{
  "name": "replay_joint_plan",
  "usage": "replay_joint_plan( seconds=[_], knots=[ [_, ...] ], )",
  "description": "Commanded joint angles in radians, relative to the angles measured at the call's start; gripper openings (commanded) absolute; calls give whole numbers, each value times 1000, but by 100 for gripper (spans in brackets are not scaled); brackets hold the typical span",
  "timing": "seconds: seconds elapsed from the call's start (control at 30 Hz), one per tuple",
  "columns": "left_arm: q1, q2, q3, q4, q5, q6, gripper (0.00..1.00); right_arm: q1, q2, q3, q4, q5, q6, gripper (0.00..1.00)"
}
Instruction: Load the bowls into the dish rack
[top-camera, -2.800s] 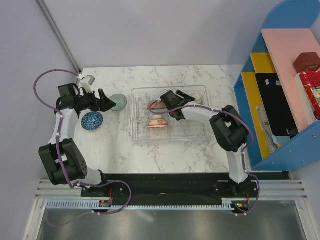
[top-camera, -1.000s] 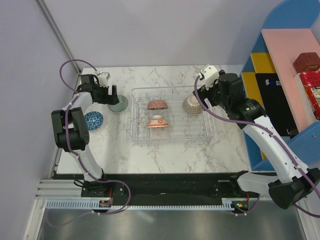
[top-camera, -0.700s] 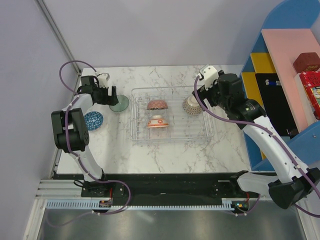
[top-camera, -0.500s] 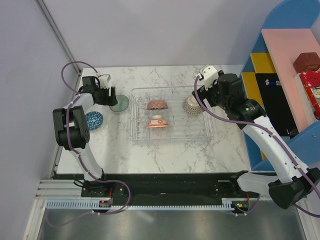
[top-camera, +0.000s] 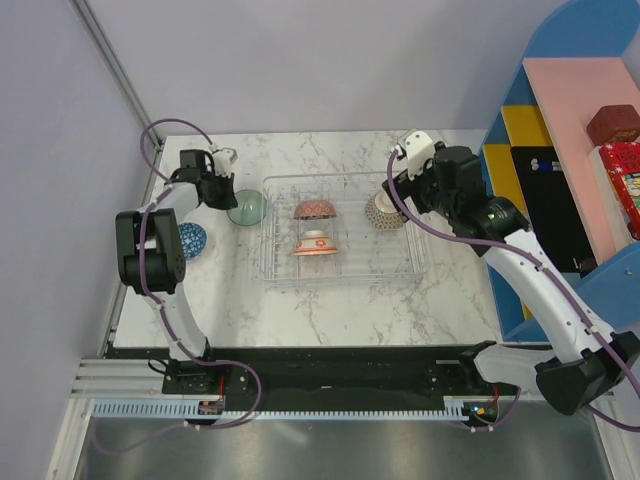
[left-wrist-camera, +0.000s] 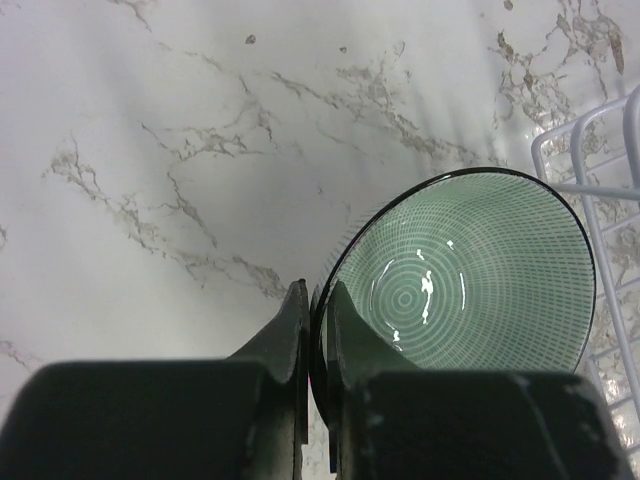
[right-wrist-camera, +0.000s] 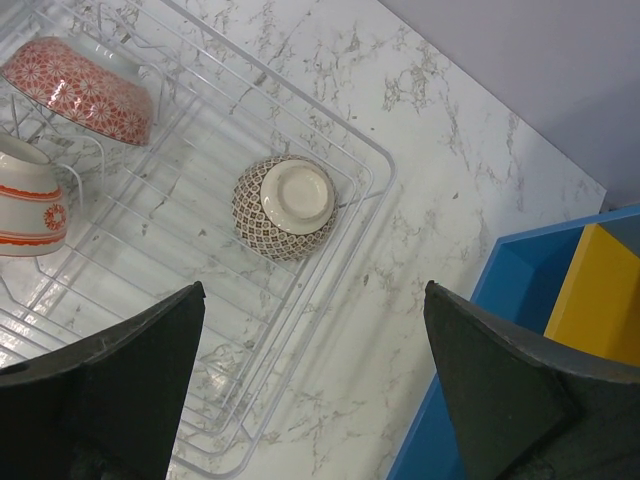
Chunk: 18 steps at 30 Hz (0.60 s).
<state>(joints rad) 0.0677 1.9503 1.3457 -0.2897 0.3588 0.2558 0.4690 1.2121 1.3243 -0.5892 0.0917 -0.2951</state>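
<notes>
My left gripper (top-camera: 224, 196) is shut on the near rim of the pale green bowl (top-camera: 247, 208). The left wrist view shows both fingers (left-wrist-camera: 296, 320) pinching that rim, one inside and one outside the green bowl (left-wrist-camera: 470, 275), just left of the dish rack (left-wrist-camera: 590, 150). A blue bowl (top-camera: 190, 239) sits on the table further left. The clear dish rack (top-camera: 340, 281) holds a red-orange bowl (top-camera: 313, 209), a white and red bowl (top-camera: 314, 244) and a beige lattice bowl (top-camera: 383, 211). Above the rack's right end my right gripper (top-camera: 399, 188) hangs open and empty, and the beige bowl (right-wrist-camera: 285, 206) lies upside down below it.
A blue and yellow shelf unit (top-camera: 560, 200) stands along the table's right side, close to the right arm. The grey wall and a metal post (top-camera: 120, 75) border the left. The rack's rim (right-wrist-camera: 378, 170) lies near the shelf's blue edge (right-wrist-camera: 470, 340).
My left gripper has closed on the green bowl's rim and nudged it right, up to the rack's left edge. The right arm has moved well up and opened wider.
</notes>
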Motion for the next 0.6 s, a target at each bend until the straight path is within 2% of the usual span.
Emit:
replay_joint_plan(
  seconds=[0.0,0.2,0.33,0.37,0.4,0.43,0.47,0.5,0.57],
  knots=[
    [33,-117,6,-29,72,27,2,0,38,3,69,-21,89,98],
    [40,-298,62,-112,166,33,2,-33,130,68,80,-191,211,98],
    [20,-398,76,-144,302,2,2,-85,188,130,81,-403,278,98],
    [3,-413,75,-146,325,-10,2,-102,199,144,78,-553,324,97],
    [-17,-436,73,-149,351,-13,2,-136,211,156,80,-625,347,97],
    [-85,-445,64,-149,358,-13,2,-151,237,179,83,-694,370,97],
    [-118,-450,60,-147,367,-16,2,-161,250,187,100,-839,426,97],
    [-181,-456,53,-144,399,-18,2,-180,265,191,114,-900,451,98],
    [-238,-458,37,-114,428,-42,2,-188,302,182,176,-1057,541,98]
  ],
)
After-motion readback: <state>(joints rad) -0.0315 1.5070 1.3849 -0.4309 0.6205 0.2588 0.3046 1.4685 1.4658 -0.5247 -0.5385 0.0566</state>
